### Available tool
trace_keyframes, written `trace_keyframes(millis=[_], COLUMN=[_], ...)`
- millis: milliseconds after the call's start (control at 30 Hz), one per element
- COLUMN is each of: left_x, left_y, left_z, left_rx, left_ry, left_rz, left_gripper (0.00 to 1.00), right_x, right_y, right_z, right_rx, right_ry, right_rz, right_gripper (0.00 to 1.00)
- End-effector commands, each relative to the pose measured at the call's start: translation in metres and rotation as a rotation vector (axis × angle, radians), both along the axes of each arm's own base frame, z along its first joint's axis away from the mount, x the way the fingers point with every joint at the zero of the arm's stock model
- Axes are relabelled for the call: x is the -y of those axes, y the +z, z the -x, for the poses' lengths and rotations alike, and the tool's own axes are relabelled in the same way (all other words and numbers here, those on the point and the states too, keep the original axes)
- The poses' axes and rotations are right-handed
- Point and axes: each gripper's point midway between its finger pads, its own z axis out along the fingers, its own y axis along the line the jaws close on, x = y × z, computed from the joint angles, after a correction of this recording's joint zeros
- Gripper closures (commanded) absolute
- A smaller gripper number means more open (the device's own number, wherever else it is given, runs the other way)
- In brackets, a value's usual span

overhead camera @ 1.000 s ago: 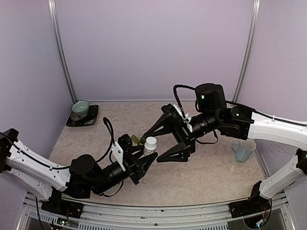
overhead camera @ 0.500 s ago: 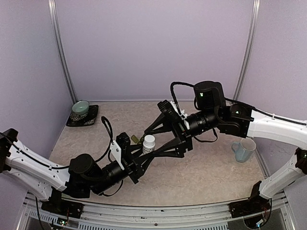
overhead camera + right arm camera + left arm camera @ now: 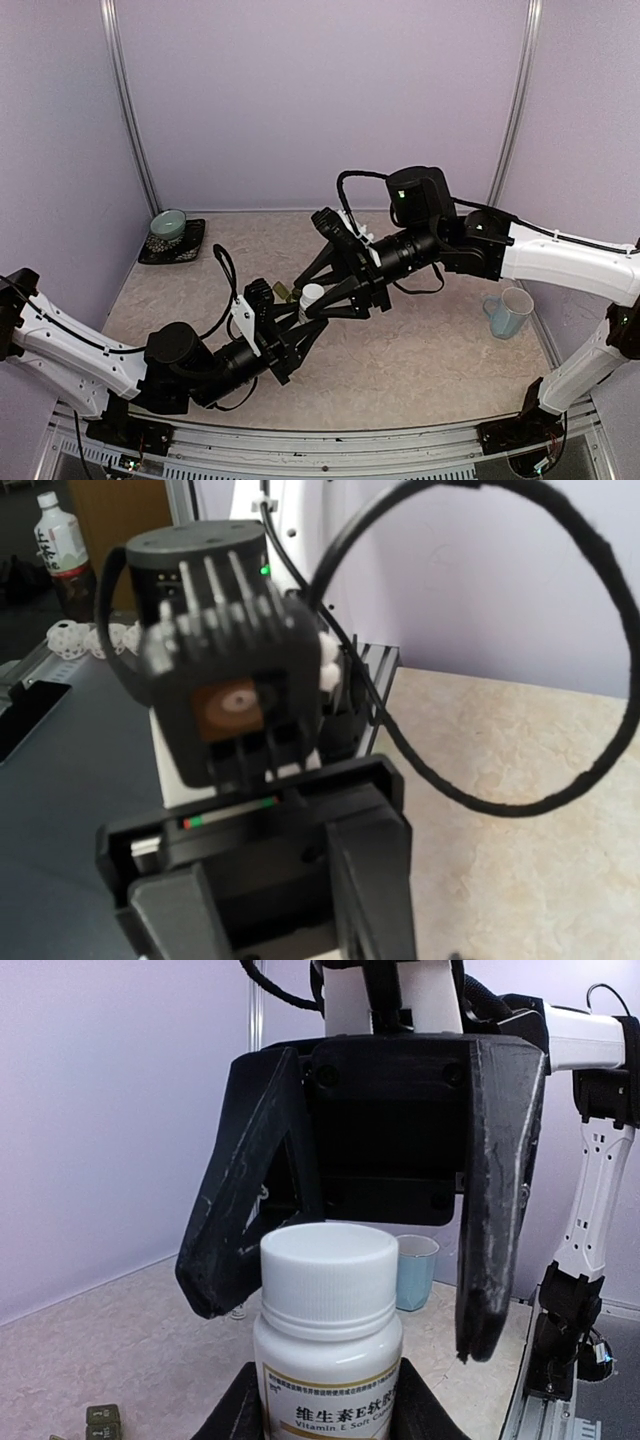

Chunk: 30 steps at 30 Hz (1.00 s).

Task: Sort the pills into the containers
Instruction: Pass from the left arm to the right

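Your left tool (image 3: pixel 306 322) was clamped on the lower body of a white pill bottle (image 3: pixel 328 1360), holding it upright near the middle of the table (image 3: pixel 430 350). Your right tool (image 3: pixel 347 1325) reached in from the right edge, its two fingers standing either side of the bottle's cap (image 3: pixel 329 1265) with a gap on each side in the left wrist view, so it gripped nothing. The containers (image 3: pixel 283 292), a small dark green strip, lay on the table just past the bottle towards the far edge. A pale blue mug (image 3: pixel 511 312) stood near the right edge, a pale green bowl (image 3: pixel 168 224) in the far left corner
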Motion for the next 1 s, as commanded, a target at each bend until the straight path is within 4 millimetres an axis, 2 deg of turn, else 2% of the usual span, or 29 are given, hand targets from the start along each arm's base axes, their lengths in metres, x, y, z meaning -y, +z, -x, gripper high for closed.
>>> trace_keyframes(millis=[0, 333, 533, 600, 767, 967], left_x=[-0.002, -0.006, -0.009, -0.009, -0.012, -0.026], left_y=[0.013, 0.012, 0.013, 0.012, 0.009, 0.004], left_z=[0.000, 0.000, -0.001, -0.001, -0.003, -0.005], left_rx=[0.018, 0.015, 0.017, 0.015, 0.001, -0.018], left_ry=[0.012, 0.017, 0.027, 0.027, 0.043, 0.071], left_rz=[0.045, 0.049, 0.056, 0.054, 0.054, 0.063], left_gripper=[0.64, 0.63, 0.59, 0.54, 0.28, 0.11], right_x=[-0.003, -0.006, -0.004, -0.004, 0.000, 0.009], right_y=[0.001, 0.001, 0.005, 0.006, 0.008, 0.002], right_z=[0.001, -0.002, -0.004, -0.006, -0.023, -0.053], right_rx=[-0.023, -0.035, -0.041, -0.040, -0.031, -0.039], right_ry=[0.019, 0.022, 0.021, 0.011, -0.067, -0.169], right_rz=[0.013, 0.013, 0.004, 0.001, -0.003, -0.007], right_gripper=[0.50, 0.70, 0.78, 0.79, 0.82, 0.82])
